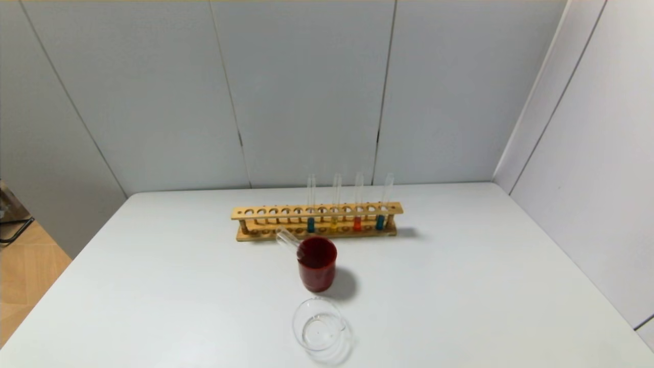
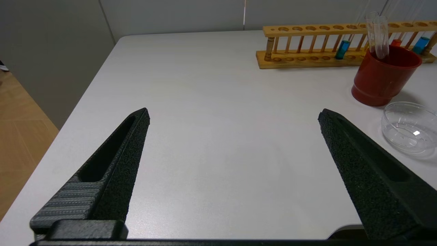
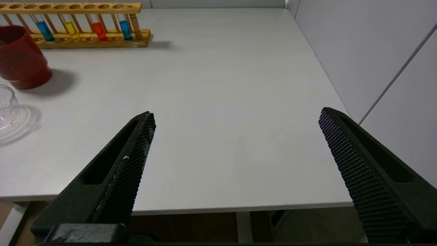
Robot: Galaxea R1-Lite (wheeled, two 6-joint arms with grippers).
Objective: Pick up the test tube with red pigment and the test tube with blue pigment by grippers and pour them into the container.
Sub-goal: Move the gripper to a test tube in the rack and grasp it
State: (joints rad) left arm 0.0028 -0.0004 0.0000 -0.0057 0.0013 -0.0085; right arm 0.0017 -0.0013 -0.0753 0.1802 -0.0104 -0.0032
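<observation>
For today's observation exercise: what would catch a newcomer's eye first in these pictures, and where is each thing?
First is the wooden rack at the table's far middle, holding four upright tubes: teal, yellow, the test tube with red pigment and the test tube with blue pigment. Just in front stands a dark-red cup with empty tubes leaning in it, and nearer still the container, empty. Both the left gripper and right gripper are open, near the table's near edge.
</observation>
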